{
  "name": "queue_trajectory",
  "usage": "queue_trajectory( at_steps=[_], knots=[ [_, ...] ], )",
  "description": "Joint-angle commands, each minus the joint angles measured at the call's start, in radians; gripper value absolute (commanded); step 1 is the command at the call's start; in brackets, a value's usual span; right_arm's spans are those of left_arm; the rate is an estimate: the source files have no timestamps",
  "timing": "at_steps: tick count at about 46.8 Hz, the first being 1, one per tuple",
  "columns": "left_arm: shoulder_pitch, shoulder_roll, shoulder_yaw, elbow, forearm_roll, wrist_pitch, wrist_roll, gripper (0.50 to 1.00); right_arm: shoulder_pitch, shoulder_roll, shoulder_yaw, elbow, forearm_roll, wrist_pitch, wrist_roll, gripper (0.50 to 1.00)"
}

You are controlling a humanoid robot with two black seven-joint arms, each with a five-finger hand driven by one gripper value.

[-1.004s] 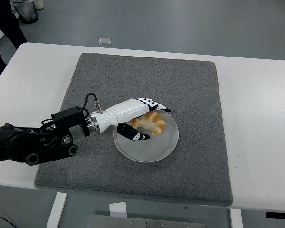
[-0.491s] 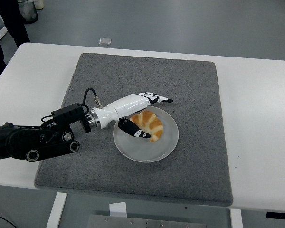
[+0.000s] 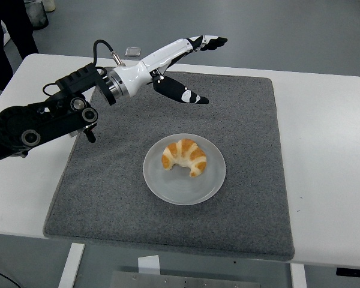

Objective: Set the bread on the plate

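A golden croissant (image 3: pixel 185 157) lies on the round pale plate (image 3: pixel 183 187), a little above the plate's middle. The plate rests on the grey mat (image 3: pixel 240 120). My left hand (image 3: pixel 199 66), white with black fingertips, hangs high above the mat's far part, well clear of the plate and up-left of it. Its fingers (image 3: pixel 213 41) are stretched out straight and its thumb is spread below them. It holds nothing. The right arm does not show.
The white table (image 3: pixel 324 120) surrounds the mat. A small grey square object (image 3: pixel 132 51) lies on the floor beyond the table's far edge. A person's dark legs (image 3: pixel 12 30) stand at the top left.
My left hand has let go of the croissant, which now lies alone on the plate. The hand has lifted and swung up and away toward the mat's far side.
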Motion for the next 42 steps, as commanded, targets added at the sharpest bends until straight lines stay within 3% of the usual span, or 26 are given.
queue_trajectory(
  at_steps=[1,11,26,32,42],
  knots=[
    [-0.040,0.013,-0.011,0.014,-0.116,-0.033,0.001,0.994,0.000,0.000,0.000,0.002,0.000,0.000,0.000,0.952],
    [-0.121,0.041,-0.010,0.086,-0.469,-0.151,0.006,0.994,0.000,0.000,0.000,0.003,-0.002,0.000,0.000,0.952],
    [-0.189,0.056,-0.014,0.236,-0.733,-0.302,0.009,0.994,0.000,0.000,0.000,0.003,-0.002,-0.005,0.000,0.952],
    [-0.192,0.055,-0.014,0.281,-0.829,-0.340,0.014,0.994,0.000,0.000,0.000,0.003,-0.002,-0.005,0.000,0.952],
    [-0.187,0.056,-0.013,0.339,-0.975,-0.358,0.080,0.994,0.000,0.000,0.000,0.003,-0.002,-0.003,0.000,0.952]
  ],
)
